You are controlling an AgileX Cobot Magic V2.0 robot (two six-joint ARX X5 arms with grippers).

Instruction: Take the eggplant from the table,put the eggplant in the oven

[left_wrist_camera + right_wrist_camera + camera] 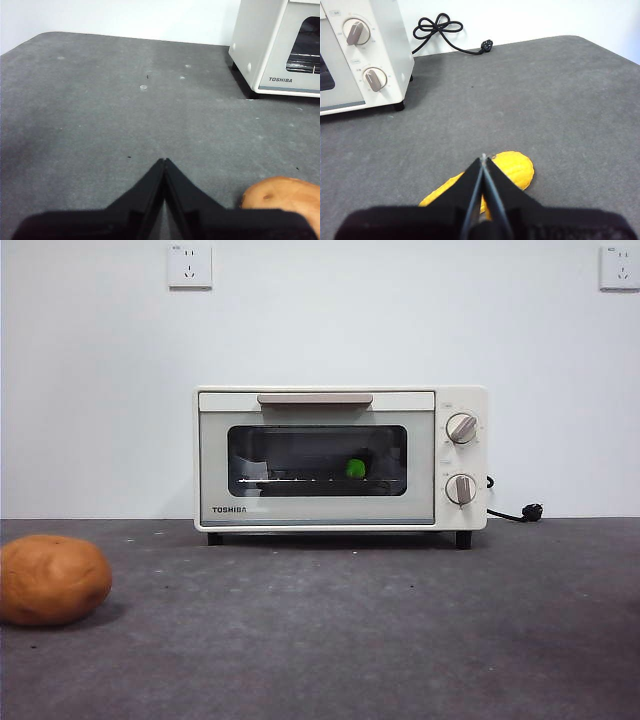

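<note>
**Eggplant in the closed oven**

From the left: a potato (pixel 52 580) lies on the table (pixel 350 640); the oven (pixel 340 458), door shut, shows the eggplant (pixel 355 468) through its glass. Left gripper (pixel 164 161) and right gripper (pixel 483 158) hover with fingers together, the right over a yellow object (pixel 512 170).

Left claw (pixel 164 161), right claw (pixel 483 158) — both closed, empty.

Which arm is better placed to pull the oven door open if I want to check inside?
Probably left: the left claw faces the oven's door side, the right claw its knob side. Both are shut, well back from it.
</note>
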